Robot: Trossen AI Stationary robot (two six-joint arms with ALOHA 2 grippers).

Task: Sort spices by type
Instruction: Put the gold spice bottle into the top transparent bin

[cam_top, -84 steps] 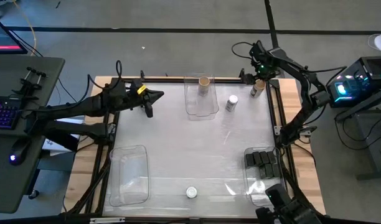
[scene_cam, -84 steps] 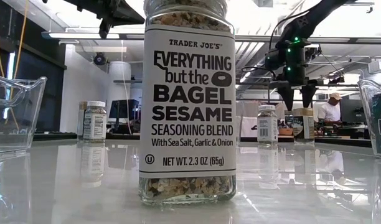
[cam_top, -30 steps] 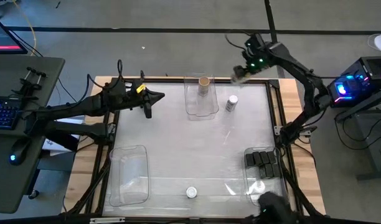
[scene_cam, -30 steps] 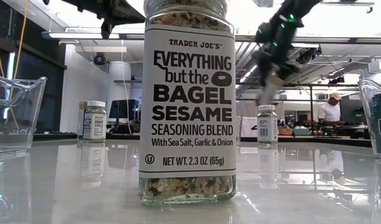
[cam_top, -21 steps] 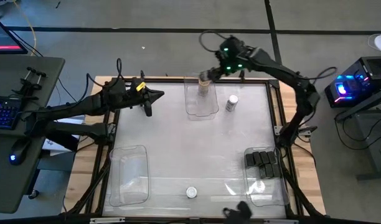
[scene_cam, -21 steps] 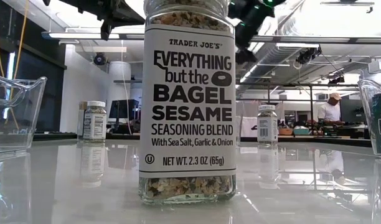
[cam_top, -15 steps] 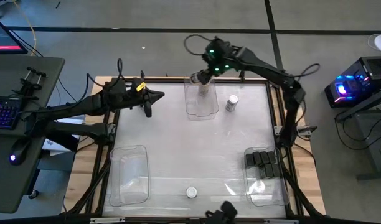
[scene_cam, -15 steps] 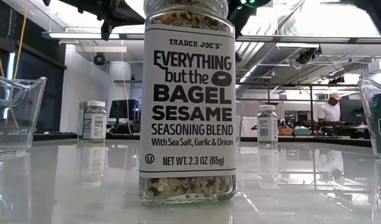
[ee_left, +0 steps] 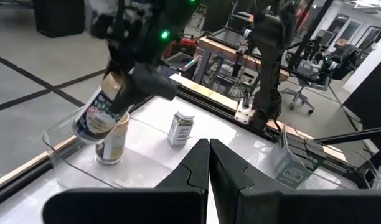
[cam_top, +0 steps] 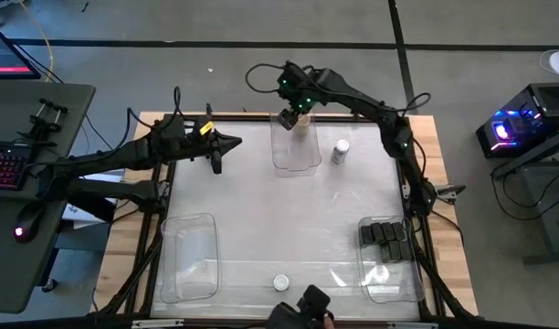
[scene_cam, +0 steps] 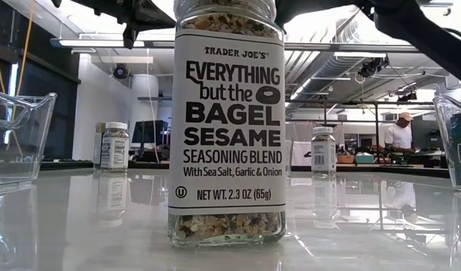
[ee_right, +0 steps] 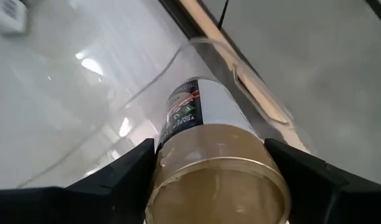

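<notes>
The right gripper (cam_top: 288, 119) reaches across the far edge of the worktop (cam_top: 279, 228) and clamps a tan-lidded spice jar (ee_right: 212, 158) between its fingers (ee_right: 125, 177). The jar hangs tilted over the far end of the clear bin (cam_top: 296, 151) at the back centre. In the left wrist view the held jar (ee_left: 100, 112) leans over a second tan-lidded jar (ee_left: 114, 140) that stands upright inside that bin; whether the two touch is hard to tell from here.

Just beside that bin, toward the right arm's side, a silver-lidded jar (cam_top: 340, 151) stands alone on the worktop. Another white-lidded jar (cam_top: 280, 282) stands near the front edge; the low view shows it close up with a bagel seasoning label (scene_cam: 229, 128). The black boxes (cam_top: 385, 239) sit grouped in the clear bin at the front right (cam_top: 389, 285). A third clear bin (cam_top: 188, 260) lies at the front left.

The left gripper (cam_top: 217, 164) waits over the back left of the worktop with its fingers pressed together, gripping nothing.
</notes>
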